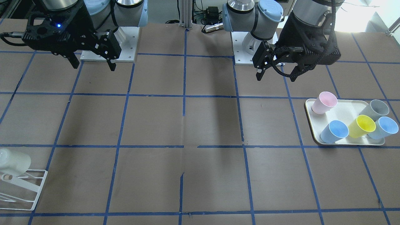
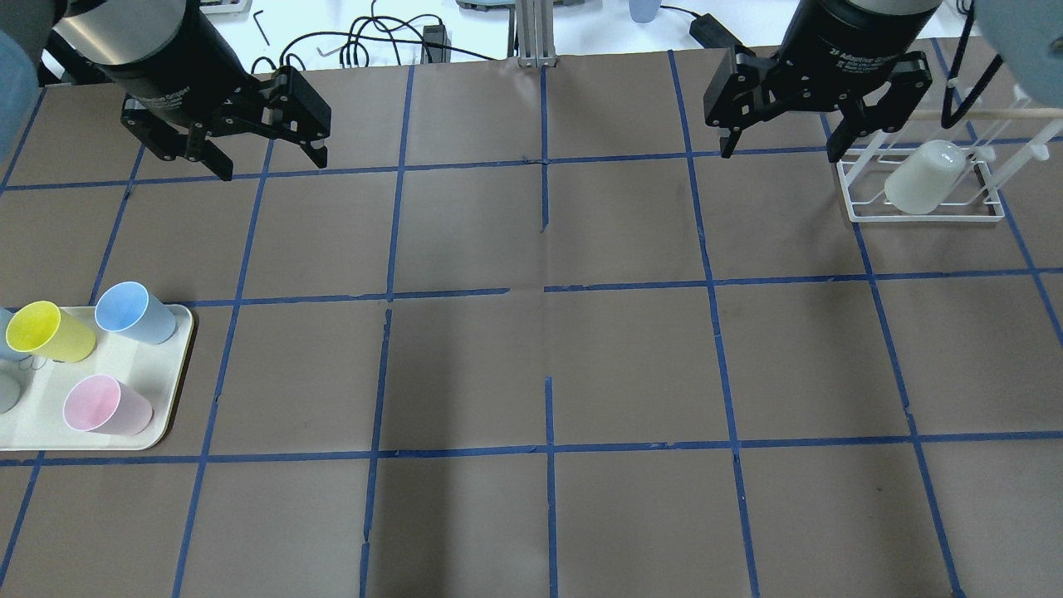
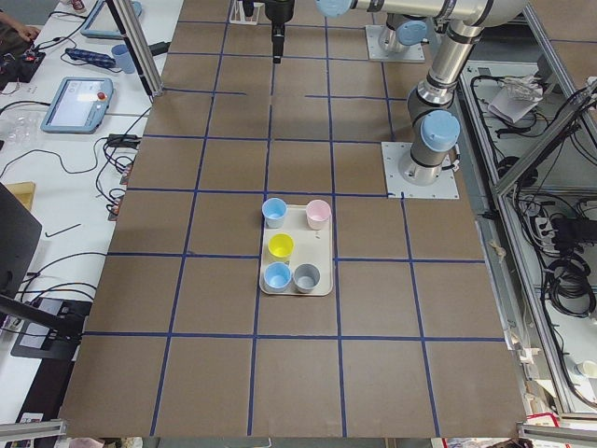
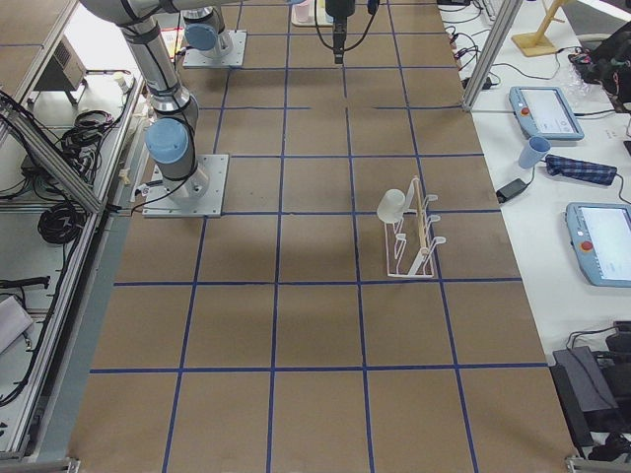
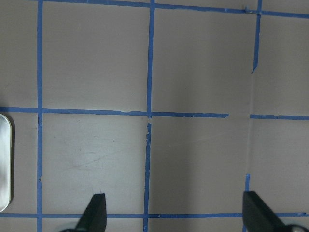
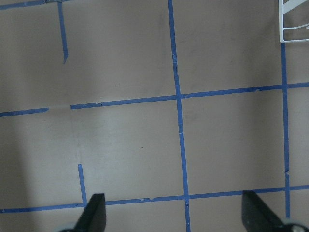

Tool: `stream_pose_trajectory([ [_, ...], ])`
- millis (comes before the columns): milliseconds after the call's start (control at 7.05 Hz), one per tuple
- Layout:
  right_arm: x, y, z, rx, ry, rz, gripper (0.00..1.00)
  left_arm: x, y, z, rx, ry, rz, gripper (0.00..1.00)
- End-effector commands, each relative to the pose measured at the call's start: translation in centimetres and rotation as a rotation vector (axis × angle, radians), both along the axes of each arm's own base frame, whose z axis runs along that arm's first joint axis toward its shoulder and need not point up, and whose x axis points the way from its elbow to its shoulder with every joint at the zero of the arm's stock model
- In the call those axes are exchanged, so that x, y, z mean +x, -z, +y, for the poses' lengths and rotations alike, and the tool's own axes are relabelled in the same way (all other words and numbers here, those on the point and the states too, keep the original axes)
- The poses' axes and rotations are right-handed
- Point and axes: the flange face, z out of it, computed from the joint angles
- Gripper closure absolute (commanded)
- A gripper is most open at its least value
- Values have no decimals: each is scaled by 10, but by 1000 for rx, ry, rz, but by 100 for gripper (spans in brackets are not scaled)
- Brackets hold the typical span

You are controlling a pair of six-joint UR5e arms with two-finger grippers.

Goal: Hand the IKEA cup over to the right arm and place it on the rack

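Observation:
The pale cream IKEA cup (image 2: pixel 922 183) hangs mouth-down and tilted on a peg of the white wire rack (image 2: pixel 922 218) at the table's far right. It also shows in the front-facing view (image 1: pixel 14 161) on the rack (image 1: pixel 39 187), and in the right side view (image 4: pixel 392 205). My right gripper (image 2: pixel 781 153) is open and empty, raised above the table just left of the rack; it also shows in the front-facing view (image 1: pixel 94 67). My left gripper (image 2: pixel 272 166) is open and empty, high over the far left of the table, and shows in the front-facing view (image 1: pixel 276 78) too.
A cream tray (image 2: pixel 166 374) on my left holds a yellow cup (image 2: pixel 50 332), a pink cup (image 2: pixel 108 405), blue cups and a grey one. The tray's edge shows in the left wrist view (image 5: pixel 4 164). A rack corner (image 6: pixel 294 19) shows in the right wrist view.

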Motion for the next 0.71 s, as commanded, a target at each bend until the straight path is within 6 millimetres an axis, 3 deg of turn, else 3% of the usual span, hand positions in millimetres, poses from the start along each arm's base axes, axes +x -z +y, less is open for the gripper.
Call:
stream_pose_trajectory([
  [0,1,1,-1,-5,1,-2,0,0,0,-1,-2,0,0,0],
  [568,0,0,-1,-7,7,-2,0,0,-1,0,-4,0,0,0],
])
